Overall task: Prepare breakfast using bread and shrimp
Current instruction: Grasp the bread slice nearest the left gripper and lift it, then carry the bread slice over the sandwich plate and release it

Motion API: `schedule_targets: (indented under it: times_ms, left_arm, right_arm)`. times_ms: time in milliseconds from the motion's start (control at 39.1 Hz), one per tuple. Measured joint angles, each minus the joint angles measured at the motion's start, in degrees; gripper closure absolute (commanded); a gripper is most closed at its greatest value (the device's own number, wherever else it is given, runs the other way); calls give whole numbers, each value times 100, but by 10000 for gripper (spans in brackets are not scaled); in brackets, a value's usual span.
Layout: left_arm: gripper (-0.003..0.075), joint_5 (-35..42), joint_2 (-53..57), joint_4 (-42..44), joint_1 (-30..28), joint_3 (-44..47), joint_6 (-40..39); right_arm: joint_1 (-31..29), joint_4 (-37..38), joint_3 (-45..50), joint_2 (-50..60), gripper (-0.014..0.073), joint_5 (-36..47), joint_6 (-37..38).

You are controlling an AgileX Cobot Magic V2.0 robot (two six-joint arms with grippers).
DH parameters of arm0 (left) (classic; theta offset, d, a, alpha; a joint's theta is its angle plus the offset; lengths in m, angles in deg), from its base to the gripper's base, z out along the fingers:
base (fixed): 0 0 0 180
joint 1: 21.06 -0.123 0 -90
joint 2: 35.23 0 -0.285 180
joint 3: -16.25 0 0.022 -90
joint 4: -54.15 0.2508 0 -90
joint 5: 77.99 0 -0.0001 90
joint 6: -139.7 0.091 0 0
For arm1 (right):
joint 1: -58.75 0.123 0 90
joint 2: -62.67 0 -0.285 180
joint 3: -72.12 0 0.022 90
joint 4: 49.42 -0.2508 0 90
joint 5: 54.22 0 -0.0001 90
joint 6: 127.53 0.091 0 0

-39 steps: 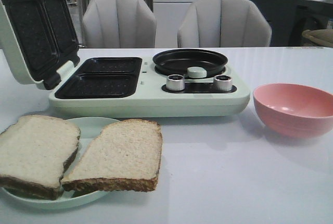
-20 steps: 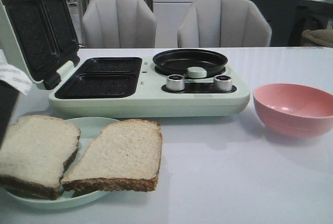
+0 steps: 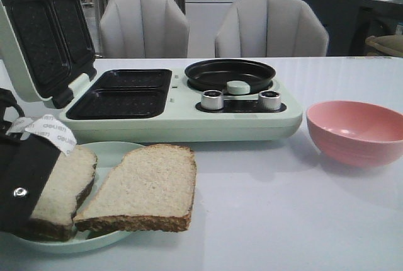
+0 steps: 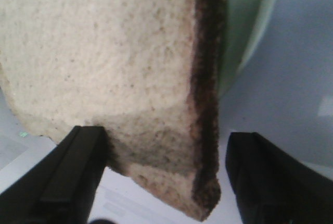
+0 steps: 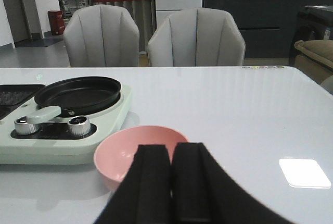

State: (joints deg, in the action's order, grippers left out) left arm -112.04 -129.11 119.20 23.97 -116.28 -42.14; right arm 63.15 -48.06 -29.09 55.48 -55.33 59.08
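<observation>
Bread: two slices on plate (image 3: 110, 152) at front-left corner of table (image 3: 264, 220). Right slice (image 3: 143, 186) in full view, front edge overhanging plate rim. Left slice (image 3: 64, 186) partly hidden behind left gripper (image 4: 164, 174).
Left gripper: spread wide, fingers (image 4: 70, 177) on either side of left slice's corner, crust between them; contact with bread not discernible.
Shrimp: not visible in any view.
Right gripper (image 5: 170, 182): clenched, fingers pressed together, nothing between; just before bowl (image 5: 130, 153).
Bowl: pink, to right of cooker, inside not seen to hold anything.
Cooker (image 3: 182, 110): pale green, behind plate; lid (image 3: 38, 38) raised at left, two dark grill wells, round black pan (image 3: 230, 72), two knobs (image 3: 213, 99).
</observation>
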Motion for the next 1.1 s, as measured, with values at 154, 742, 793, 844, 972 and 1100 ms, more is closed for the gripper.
schedule_targets:
  times_ms: [154,742,793,844,972,1100]
  left_arm:
    - [402,25,-81,145,-119,-14,0]
    - [512,-444,606,165,241,-171,-10]
    - [512,-559,737,165,310,-196,-10]
    - [512,-678,878,152,398,-262,-10]
    - [512,-884,1120,140,459,-534,-10]
    - [512,-1029,1208,331,459,-947,-10]
  right_arm:
    - [0,0,0,0,451,0,0]
    - [0,0,0,0,451,0,0]
    - [0,0,0,0,451,0,0]
    - [0,0,0,0,451,0,0]
    - [0,0,0,0,451,0,0]
    - [0,0,0,0,451,0,0]
